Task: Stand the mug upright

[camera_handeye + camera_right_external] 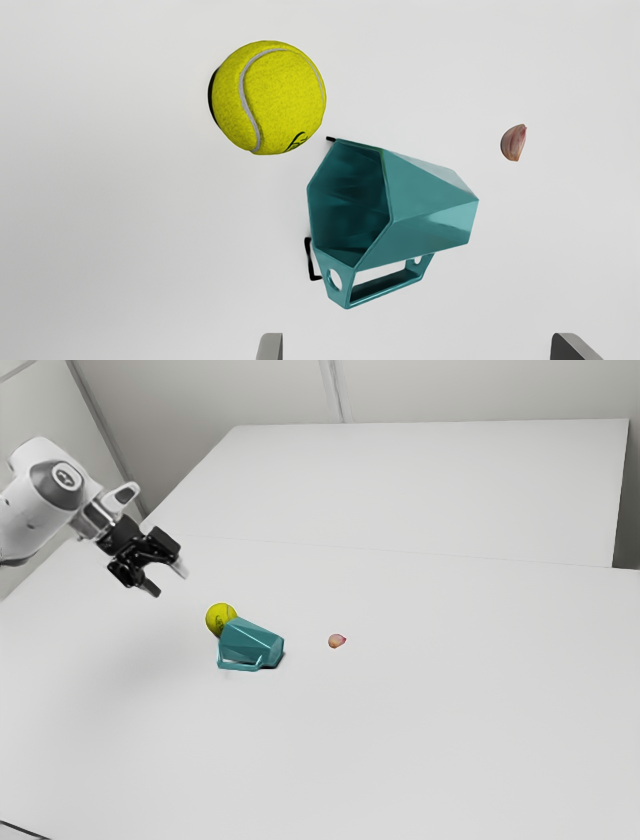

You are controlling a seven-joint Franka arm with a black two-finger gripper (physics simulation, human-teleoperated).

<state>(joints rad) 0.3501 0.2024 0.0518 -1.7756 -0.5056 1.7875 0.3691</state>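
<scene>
And here we are, with the big white table [450,710] spread out beneath the tool, a thin seam running across it. Over it comes the arm [38,505], white with grey, reaching in from the exterior view's left, and at its end the black gripper [167,580] hangs in the air, well clear of the tabletop. It's open, folks: the fingers [270,347] stand wide apart, a broad gap between them, holding nothing!

Out in front and lower down, the star of the show, the teal mug [430,215], and it's down on its side on the table! Faceted walls, dark hollow mouth, and that mouth opens toward the arm's side, while the narrower base points away from the gripper, out toward the exterior view's right. The handle [385,290] juts from the flank nearer the fingertips in the wrist view, a straight bar on two supports, a round hole through each.

Next in size, the tennis ball [275,95], bright yellow with a pale curving seam and a bit of black marking. It sits just beside the mug's rim, across the mouth from the handle, so farther from the fingertips than that handle is.

And the little one, the garlic clove [512,143], pinkish and streaked, lies out past the mug's base, the farthest of the three from the gripper!
</scene>
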